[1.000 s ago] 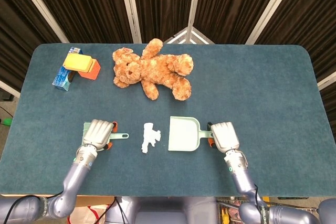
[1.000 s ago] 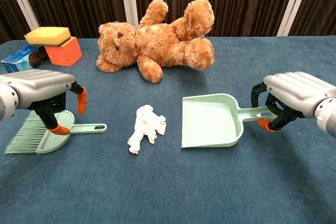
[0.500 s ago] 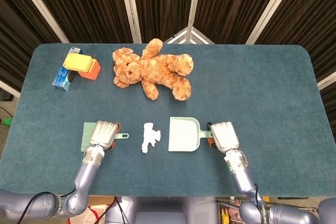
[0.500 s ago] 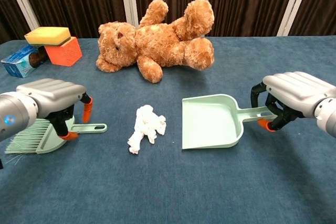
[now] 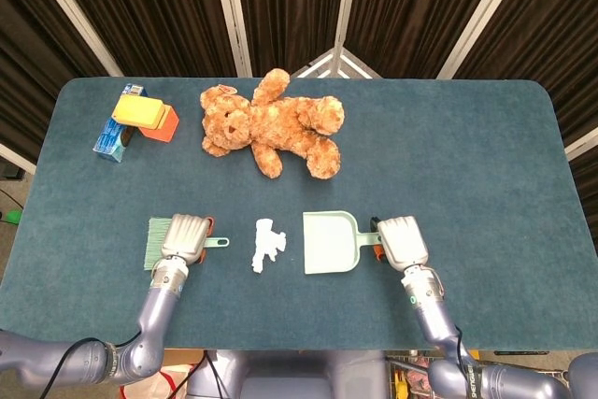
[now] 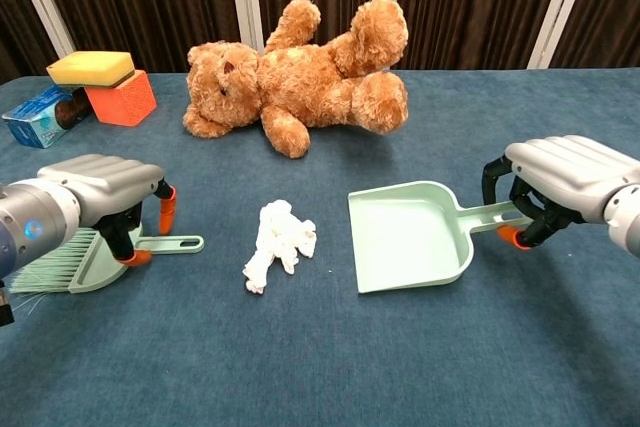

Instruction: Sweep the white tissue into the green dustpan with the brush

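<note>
The task sits at the pick-up step. The right hand (image 6: 560,187) curls its fingers (image 6: 512,237) around the handle of the green dustpan (image 6: 410,237), front lip apparently resting on the bench (image 6: 320,357). The left hand (image 6: 100,192) is down at the brush (image 6: 90,259), fingers arched down around its handle, though whether they pinch it I cannot tell. The white tissue (image 6: 280,244) lies between brush and pan. Next the left hand needs a firm grip, then a sweep rightward

No text, label, brand or number legible in my views. Blue box (image 6: 38,113) beside the orange block (image 6: 121,98) carries printing, too small and blurred for me to read.
</note>
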Tool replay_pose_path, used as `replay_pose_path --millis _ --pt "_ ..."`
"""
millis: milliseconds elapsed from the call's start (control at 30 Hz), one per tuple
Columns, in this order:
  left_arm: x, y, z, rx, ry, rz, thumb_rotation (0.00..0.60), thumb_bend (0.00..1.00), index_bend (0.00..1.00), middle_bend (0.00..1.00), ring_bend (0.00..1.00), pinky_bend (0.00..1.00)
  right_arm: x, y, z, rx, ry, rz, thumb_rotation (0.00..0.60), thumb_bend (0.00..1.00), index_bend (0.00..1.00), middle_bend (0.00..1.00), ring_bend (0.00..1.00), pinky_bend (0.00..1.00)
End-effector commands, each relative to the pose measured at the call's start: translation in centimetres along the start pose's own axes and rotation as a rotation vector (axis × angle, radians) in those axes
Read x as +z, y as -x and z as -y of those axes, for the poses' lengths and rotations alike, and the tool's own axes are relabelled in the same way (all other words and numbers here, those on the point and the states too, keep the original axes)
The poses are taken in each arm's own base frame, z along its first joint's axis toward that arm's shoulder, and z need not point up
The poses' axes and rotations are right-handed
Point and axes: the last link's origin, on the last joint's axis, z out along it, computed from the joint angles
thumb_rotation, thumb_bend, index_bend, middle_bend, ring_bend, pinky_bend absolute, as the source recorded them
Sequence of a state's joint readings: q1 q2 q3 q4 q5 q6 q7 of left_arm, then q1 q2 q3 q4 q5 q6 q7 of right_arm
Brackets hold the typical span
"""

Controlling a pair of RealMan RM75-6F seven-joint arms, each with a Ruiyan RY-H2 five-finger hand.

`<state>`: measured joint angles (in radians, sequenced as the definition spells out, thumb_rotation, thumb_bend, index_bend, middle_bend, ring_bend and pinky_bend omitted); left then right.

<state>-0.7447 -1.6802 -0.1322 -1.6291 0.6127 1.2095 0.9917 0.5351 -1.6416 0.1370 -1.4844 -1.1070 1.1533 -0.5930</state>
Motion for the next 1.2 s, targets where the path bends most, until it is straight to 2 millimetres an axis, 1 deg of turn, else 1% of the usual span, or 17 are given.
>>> replay_pose_path --millis 33,167,233,267,300,367,467,667,700,900,1100,1200 --pt "0.1 0.2 0.0 0.000 0.000 0.004 0.600 0.41 0.44 1.00 1.00 1.00 0.0 0.1 0.0 -0.002 0.000 0.003 0.600 0.47 0.68 0.86 0.87 0.89" --pt "0.2 0.4 -0.3 -0.013 0.005 0.008 0.600 0.41 0.45 1.00 1.00 1.00 0.0 0.0 -0.1 -0.001 0.000 0.004 0.600 0.47 0.68 0.86 0.87 0.89" --pt "0.2 0.6 -0.5 -0.013 0.012 0.009 0.600 0.42 0.49 1.00 1.00 1.00 0.0 0.0 -0.1 -0.001 0.001 0.003 0.600 0.47 0.68 0.86 0.87 0.89" --pt "0.2 0.6 -0.6 -0.016 0.014 0.006 0.600 0.44 0.53 1.00 1.00 1.00 0.0 0.0 -0.1 -0.001 0.001 0.004 0.600 0.47 0.68 0.86 0.87 0.89" --pt "0.1 0.7 -0.7 -0.020 0.014 0.004 0.600 0.48 0.58 1.00 1.00 1.00 0.0 0.0 -0.2 -0.002 0.002 0.004 0.600 0.47 0.68 0.86 0.87 0.89" --pt "0.1 0.7 -0.8 -0.035 0.015 -0.005 0.600 0.54 0.65 1.00 1.00 1.00 0.0 0.0 -0.3 -0.005 0.002 0.005 0.600 0.47 0.68 0.86 0.87 0.89" --pt "0.0 0.3 -0.7 -0.071 0.019 -0.032 0.600 0.59 0.72 1.00 1.00 1.00 -0.1 -0.1 -0.4 -0.007 0.002 0.006 0.600 0.47 0.68 0.86 0.87 0.89" --pt "-0.7 -1.3 -0.2 -0.198 0.042 -0.099 0.600 0.61 0.75 1.00 1.00 1.00 -0.2 -0.7 -0.4 -0.023 -0.009 -0.007 0.600 0.47 0.68 0.86 0.87 0.89" --pt "-0.8 -1.6 -0.1 -0.218 0.045 -0.105 0.600 0.61 0.75 1.00 1.00 1.00 -0.1 -0.6 0.1 -0.031 -0.018 -0.007 0.600 0.47 0.68 0.86 0.87 0.89" --pt "-1.2 -2.7 0.1 -0.298 0.064 -0.134 0.600 0.61 0.76 1.00 1.00 1.00 0.0 -1.5 -0.1 -0.140 -0.035 -0.053 0.600 0.47 0.68 0.86 0.87 0.89" --pt "-1.9 -3.3 -0.9 -0.390 0.104 -0.144 0.600 0.61 0.77 1.00 1.00 1.00 -0.2 -1.4 0.0 -0.235 -0.012 -0.071 0.600 0.47 0.68 0.86 0.87 0.89" --pt "-2.4 -3.6 -2.0 -0.441 0.139 -0.161 0.600 0.61 0.77 1.00 1.00 1.00 -0.3 -1.0 0.3 -0.283 -0.015 -0.067 0.600 0.47 0.68 0.86 0.87 0.89"
